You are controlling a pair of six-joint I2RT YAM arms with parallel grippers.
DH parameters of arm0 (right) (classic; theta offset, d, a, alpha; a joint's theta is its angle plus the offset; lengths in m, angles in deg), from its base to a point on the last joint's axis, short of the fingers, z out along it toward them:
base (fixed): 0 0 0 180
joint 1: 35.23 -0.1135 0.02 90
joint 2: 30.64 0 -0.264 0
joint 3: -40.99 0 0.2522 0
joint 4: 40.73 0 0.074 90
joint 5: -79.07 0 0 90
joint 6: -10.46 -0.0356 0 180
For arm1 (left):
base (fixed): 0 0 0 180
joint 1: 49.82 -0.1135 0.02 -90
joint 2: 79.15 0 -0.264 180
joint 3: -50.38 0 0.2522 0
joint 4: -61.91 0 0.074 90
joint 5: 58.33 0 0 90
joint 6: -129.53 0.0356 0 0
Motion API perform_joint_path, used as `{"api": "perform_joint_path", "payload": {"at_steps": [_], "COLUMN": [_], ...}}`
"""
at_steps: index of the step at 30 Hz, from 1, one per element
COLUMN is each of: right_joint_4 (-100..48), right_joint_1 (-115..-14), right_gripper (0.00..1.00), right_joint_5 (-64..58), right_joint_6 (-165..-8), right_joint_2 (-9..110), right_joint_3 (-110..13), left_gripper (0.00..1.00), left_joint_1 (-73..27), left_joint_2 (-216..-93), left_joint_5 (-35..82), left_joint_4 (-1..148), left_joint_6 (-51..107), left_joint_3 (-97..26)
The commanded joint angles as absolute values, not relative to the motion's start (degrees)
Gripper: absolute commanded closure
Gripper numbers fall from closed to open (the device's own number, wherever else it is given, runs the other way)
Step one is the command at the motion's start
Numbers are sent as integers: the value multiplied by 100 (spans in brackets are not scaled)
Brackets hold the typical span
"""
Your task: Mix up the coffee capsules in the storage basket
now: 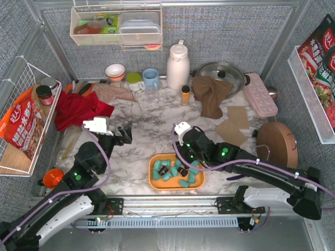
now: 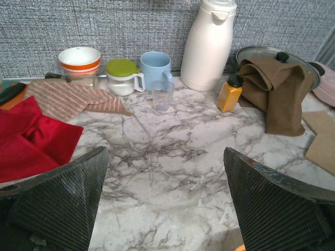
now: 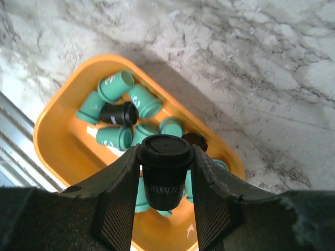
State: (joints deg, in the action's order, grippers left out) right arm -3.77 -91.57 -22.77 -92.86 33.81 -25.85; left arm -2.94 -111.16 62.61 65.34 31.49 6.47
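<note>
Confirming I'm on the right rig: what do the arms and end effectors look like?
The left arm and right arm are black with white lower segments, green indicator lights and purple cables. The left end effector and right end effector each have two black mesh-textured fingers.

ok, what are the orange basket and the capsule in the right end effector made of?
Storage basket: likely moulded plastic, smooth semi-gloss orange, rounded seamless rim.
Black capsule: probably plastic, matte body with pale print and flanged rim; could be coated metal.
</note>
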Motion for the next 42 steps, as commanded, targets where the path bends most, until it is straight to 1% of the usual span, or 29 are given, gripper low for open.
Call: {"api": "perform_joint_path", "payload": {"at_steps": [1,4,8,10,14,19,23,30,35,42], "right_joint_4": [-239,9,388,645,933,917,807,99,138,563], "right_joint_1": [-9315,-9392,-9492,-9537,-9562,-9562,-9566,-9652,-9693,-9702], "right_gripper": [63,62,61,60,58,54,49,48,48,48], "right_joint_5": [-2178,-2236,-2222,-2263,-2363,-2404,-2196,-1497,-1561,-1933], "right_joint_6": [-9150,-9228,-9497,-9699,-10043,-10336,-10457,-10819,-10786,-10661], "right_joint_2": [3268,3215,3160,3135,3060,3095,3283,3581,3716,3541], "right_joint_3": [-2399,-2282,-2136,-2068,-1850,-1682,-1714,-1611,-1732,-1979], "left_gripper": [1,1,1,1,1,1,1,1,1,1], "left_joint_1": [-294,-296,-295,-293,-306,-315,-313,-310,-310,-315], "left_joint_2": [-11006,-10907,-10704,-10634,-10490,-10277,-10124,-9986,-9971,-9966], "left_joint_5": [6178,6102,6297,6175,6355,6409,6481,6531,6550,6546], "left_joint_4": [8137,8477,8463,8464,8402,8432,8416,8402,8411,8415], "left_joint_6": [3401,3879,3818,3842,3836,3813,3797,3794,3786,3803], "left_joint_3": [90,61,410,409,424,479,515,543,546,544]}}
